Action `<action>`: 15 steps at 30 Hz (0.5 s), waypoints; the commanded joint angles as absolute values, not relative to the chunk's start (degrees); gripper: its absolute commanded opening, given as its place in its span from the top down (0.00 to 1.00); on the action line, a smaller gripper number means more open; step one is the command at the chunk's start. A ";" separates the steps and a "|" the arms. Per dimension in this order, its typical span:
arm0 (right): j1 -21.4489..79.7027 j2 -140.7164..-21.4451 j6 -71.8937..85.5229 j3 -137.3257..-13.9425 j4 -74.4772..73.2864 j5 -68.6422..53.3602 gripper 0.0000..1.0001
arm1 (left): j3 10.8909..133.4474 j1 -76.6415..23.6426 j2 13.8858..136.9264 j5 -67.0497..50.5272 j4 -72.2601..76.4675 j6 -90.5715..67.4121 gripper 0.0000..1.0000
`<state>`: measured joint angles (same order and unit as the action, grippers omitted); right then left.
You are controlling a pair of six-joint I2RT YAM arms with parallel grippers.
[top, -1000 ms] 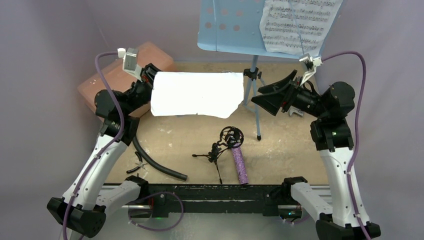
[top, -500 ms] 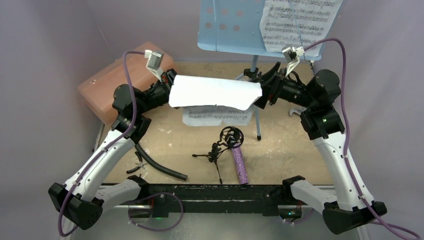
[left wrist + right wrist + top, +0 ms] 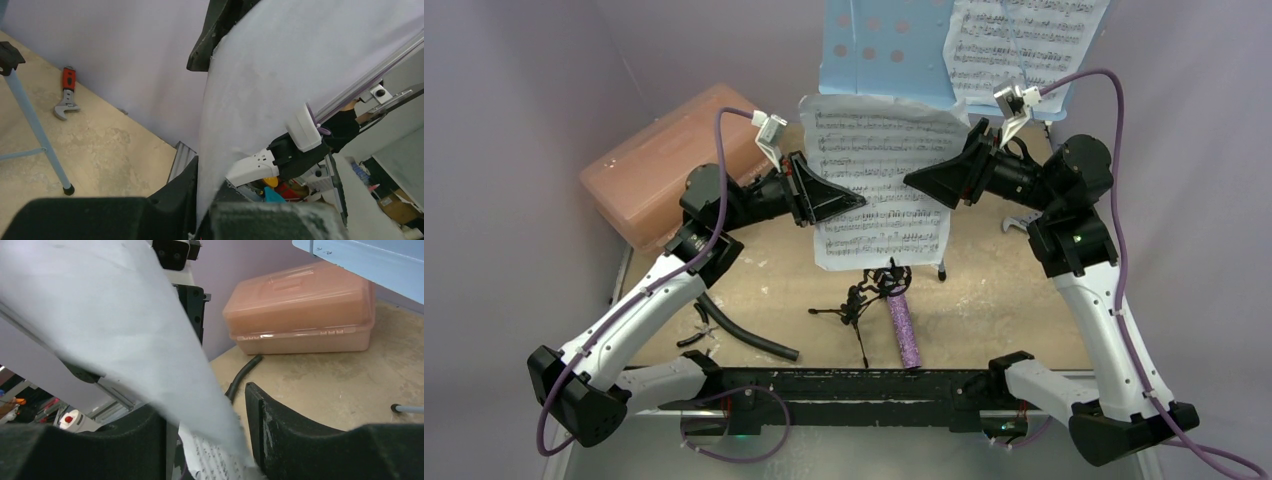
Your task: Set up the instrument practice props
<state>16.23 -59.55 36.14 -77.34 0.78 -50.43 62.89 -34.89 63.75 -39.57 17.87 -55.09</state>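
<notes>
White arm links, black joints and bases, purple cables, black wedge fingers

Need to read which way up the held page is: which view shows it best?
Top external: the sheet-music page faces the camera, staves visible, held by left fingers and right fingers. Left wrist shows only its blank back; right wrist adds a sliver of print.

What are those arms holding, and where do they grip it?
One sheet-music page: left pincer pinches its left edge, right pincer its right edge.
</notes>
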 commanded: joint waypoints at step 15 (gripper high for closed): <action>16.53 -58.79 36.22 -78.66 2.75 -51.30 0.45 | 65.51 -35.23 63.90 -38.32 21.47 -53.85 1.00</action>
